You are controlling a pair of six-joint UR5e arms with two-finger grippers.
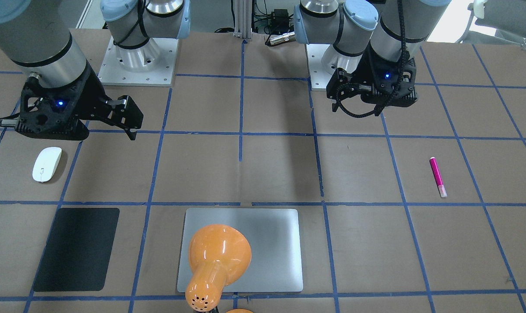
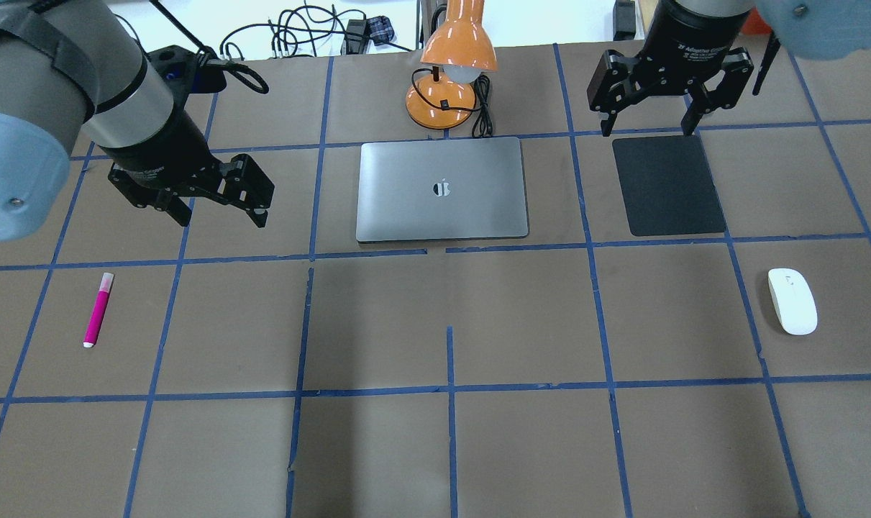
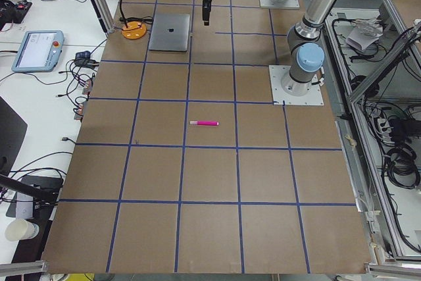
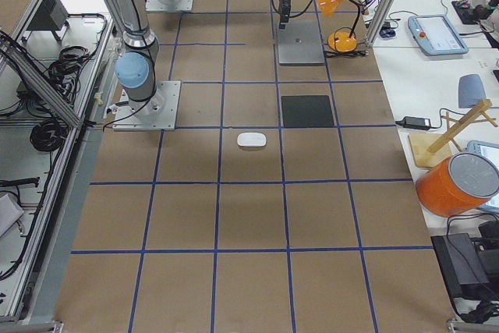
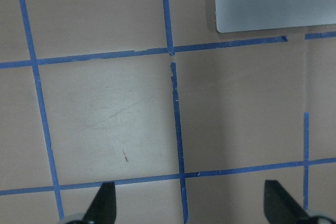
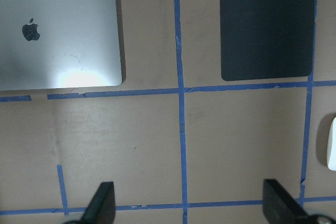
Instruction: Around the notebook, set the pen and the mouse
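Illumination is bright and even in all views and comes from diffuse sources overhead. Shadows are soft-edged: in the front-facing view a broad dim band crosses the centre of the table (image 1: 280, 174). The shade of the lamp (image 1: 219, 252) carries sharp white highlights. In the right wrist view a glare patch whitens the lower edge of the notebook (image 6: 58, 24), and the mouse (image 6: 332, 142) at the frame edge is overexposed, without surface detail. The left wrist view is pale and low in contrast. The finger ends of the left gripper (image 5: 191, 205) and the right gripper (image 6: 190, 205) are out of focus. The background along the top edge of the overhead view is blown out. Both side views are sharp.
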